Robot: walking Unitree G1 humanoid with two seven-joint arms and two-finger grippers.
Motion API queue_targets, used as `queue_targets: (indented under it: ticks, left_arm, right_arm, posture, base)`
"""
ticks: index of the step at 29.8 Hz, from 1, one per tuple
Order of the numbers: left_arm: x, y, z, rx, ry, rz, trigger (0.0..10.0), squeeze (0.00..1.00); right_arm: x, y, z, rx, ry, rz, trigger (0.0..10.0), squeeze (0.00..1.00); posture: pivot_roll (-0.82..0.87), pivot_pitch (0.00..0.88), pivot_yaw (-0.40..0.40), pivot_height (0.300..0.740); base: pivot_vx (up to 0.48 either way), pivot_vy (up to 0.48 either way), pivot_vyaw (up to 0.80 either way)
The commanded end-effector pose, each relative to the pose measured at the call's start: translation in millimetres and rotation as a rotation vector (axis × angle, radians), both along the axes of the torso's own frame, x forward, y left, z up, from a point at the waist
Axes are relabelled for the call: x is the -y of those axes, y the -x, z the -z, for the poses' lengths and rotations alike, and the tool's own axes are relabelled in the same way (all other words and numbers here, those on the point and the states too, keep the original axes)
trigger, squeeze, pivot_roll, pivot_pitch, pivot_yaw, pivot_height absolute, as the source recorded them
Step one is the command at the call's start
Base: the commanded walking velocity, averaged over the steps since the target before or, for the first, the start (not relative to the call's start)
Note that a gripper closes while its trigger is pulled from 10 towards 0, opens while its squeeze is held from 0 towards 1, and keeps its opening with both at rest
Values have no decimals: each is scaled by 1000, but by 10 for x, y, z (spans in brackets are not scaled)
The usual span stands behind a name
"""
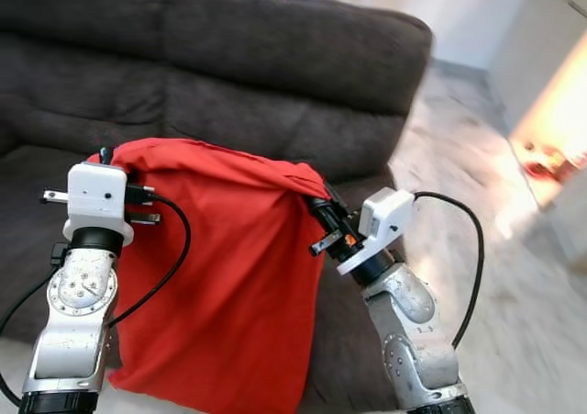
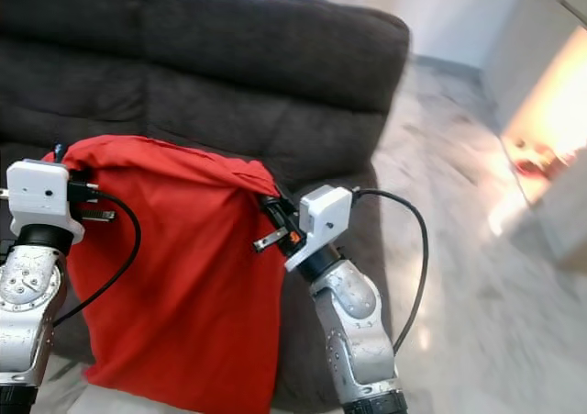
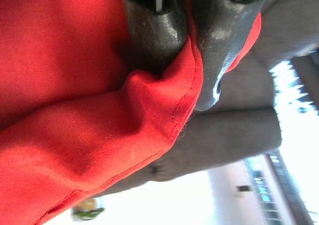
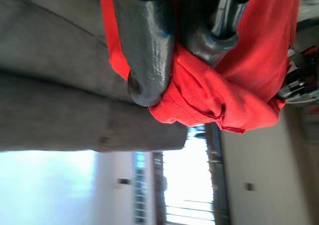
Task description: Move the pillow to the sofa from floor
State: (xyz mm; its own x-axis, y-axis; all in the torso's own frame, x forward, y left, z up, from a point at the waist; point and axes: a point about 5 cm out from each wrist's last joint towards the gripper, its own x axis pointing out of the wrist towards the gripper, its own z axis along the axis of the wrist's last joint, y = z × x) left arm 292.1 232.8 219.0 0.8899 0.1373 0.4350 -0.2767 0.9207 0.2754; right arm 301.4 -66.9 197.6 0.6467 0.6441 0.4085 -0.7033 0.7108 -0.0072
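Note:
A red pillow (image 1: 215, 276) hangs in front of the dark grey sofa (image 1: 275, 56), held up by its two top corners. My left gripper (image 1: 112, 164) is shut on the pillow's upper left corner. My right gripper (image 1: 316, 198) is shut on its upper right corner. In the left wrist view the black fingers (image 3: 154, 30) pinch a red hem (image 3: 184, 85). In the right wrist view the fingers (image 4: 147, 50) clamp bunched red cloth (image 4: 199, 95). The pillow's lower edge (image 1: 202, 391) hangs in front of the seat front, just above the floor.
The sofa's seat cushion (image 1: 27, 212) lies behind the pillow, its backrest above. A pale marble floor (image 1: 514, 276) stretches to the right, with a bright sunlit patch (image 1: 550, 129) by a white wall.

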Motion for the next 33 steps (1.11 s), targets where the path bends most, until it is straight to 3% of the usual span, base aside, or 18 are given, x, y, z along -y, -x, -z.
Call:
queue_targets:
  ticks: [1, 9, 19, 25, 33]
  left_arm:
    - [84, 66, -314, 152, 0, 21, 10000, 0]
    - [77, 68, -325, 146, 3, 19, 10000, 0]
    - [8, 56, -407, 156, -6, -2, 10000, 0]
    - [-56, 27, -460, 161, 0, -8, 10000, 0]
    - [62, -24, -276, 38, -16, 88, 10000, 0]
  right_arm:
    - [59, 35, -4, 4, -1, 4, 10000, 0]
    - [89, -54, -33, -20, -27, 67, 10000, 0]
    - [-19, -95, -201, 19, -36, 59, 10000, 0]
    - [-35, -275, -339, 43, -42, 125, 10000, 0]
    - [-72, -344, -240, 12, 32, 128, 10000, 0]
  posture:
    - [209, 107, -100, 740]
    - [212, 108, -98, 740]
    - [216, 106, -94, 740]
    - [222, 104, -94, 740]
    - [228, 104, -95, 740]
  base:
    - [319, 0, 800]
    - [316, 0, 60]
    - [315, 0, 0]
    - [315, 0, 0]
    - [0, 0, 0]
